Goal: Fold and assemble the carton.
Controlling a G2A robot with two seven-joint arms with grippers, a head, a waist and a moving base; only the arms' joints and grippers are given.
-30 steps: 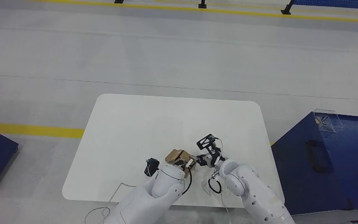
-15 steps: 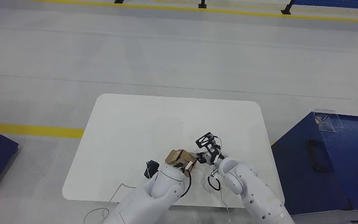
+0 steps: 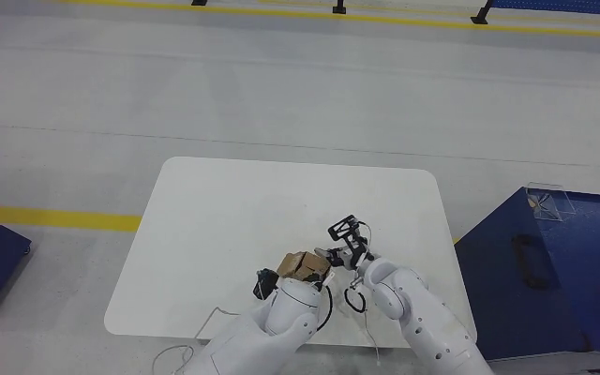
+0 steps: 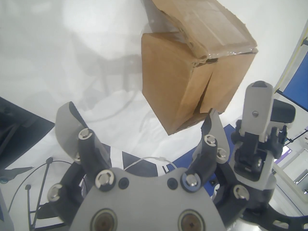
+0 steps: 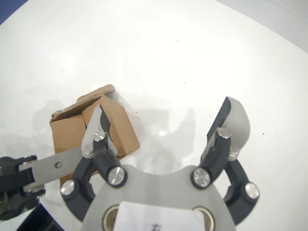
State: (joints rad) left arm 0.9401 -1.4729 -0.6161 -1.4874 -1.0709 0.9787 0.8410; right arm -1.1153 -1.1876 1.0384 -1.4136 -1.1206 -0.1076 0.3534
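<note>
Carton [image 3: 305, 265] is on the worktop [image 3: 234, 216], flaps partly folded. It's shifted slightly toward the right arm vs 1 s ago. Left claw [image 4: 138, 110] is spread open, one fingertip at the carton's lower corner, and its arm has swung in closer. Right claw [image 5: 164, 104] is spread open just beside the carton, gripping nothing.
</note>
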